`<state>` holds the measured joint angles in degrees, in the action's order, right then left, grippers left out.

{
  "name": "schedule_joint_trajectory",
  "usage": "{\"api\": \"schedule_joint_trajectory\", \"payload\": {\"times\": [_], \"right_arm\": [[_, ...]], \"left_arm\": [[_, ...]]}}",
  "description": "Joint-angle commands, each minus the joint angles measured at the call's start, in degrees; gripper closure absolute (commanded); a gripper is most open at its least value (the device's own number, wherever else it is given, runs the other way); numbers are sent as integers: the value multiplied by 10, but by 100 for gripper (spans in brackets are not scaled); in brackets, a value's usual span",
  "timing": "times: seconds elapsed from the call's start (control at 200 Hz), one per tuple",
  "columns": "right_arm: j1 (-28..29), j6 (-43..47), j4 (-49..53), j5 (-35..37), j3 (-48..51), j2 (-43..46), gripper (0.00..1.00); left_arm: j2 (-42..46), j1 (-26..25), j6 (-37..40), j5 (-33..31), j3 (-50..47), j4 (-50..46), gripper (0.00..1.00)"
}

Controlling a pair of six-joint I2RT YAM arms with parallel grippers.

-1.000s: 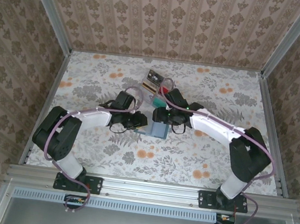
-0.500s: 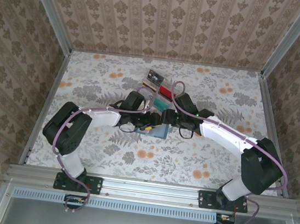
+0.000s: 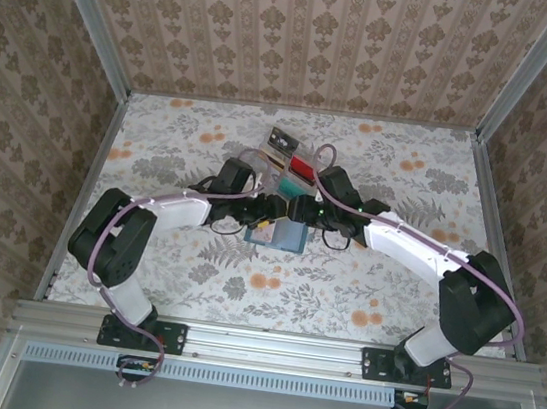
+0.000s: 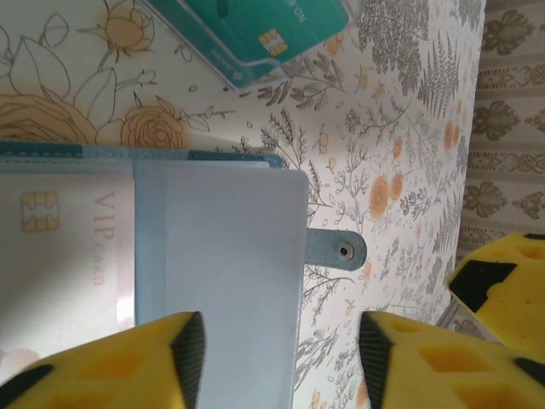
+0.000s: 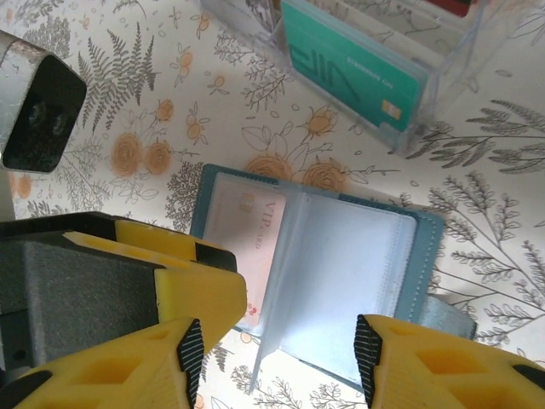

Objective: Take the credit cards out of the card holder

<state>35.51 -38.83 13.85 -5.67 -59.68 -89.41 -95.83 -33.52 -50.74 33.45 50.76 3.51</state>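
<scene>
Left tool (image 4: 277, 358) and right tool (image 5: 277, 358) both hang with fingers apart, clamped on nothing, over the card holder (image 3: 287, 237), which lies open at the middle of the worktop (image 3: 392, 301). A pale card (image 4: 77, 247) sits in its clear sleeve.

The tools crowd one spot and could collide. A pinch could also catch the slippery sleeve instead of the card and drag the holder.

The right wrist view shows a sleeve page that seems lifted, which the top view hides under the tools. Beyond, a teal card (image 5: 349, 72) stands in the clear tray (image 5: 426, 102).
</scene>
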Motion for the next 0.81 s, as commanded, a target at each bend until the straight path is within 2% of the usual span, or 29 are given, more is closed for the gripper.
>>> {"api": "schedule_joint_trajectory", "payload": {"times": [0.0, 0.095, 0.245, 0.485, 0.6, 0.8], "right_arm": [[4, -10, -10, -18, -17, -10, 47], [4, -10, -1, -1, -16, -6, 48], [3, -11, 7, 25, -8, 6, 48], [2, -14, 12, 36, -3, 5, 48], [2, -13, 11, 22, -9, -8, 49], [3, -20, -28, -64, -18, -62, 51]], "left_arm": [[-18, -5, -2, 3, -1, 10, 53], [-38, -13, -1, 8, 13, 10, 61], [-68, -33, -4, 14, 38, 9, 66], [-106, -39, -9, 2, 56, -20, 76], [-78, -34, 4, -3, 55, -37, 77], [21, 15, 58, -14, 23, -91, 73]]}}
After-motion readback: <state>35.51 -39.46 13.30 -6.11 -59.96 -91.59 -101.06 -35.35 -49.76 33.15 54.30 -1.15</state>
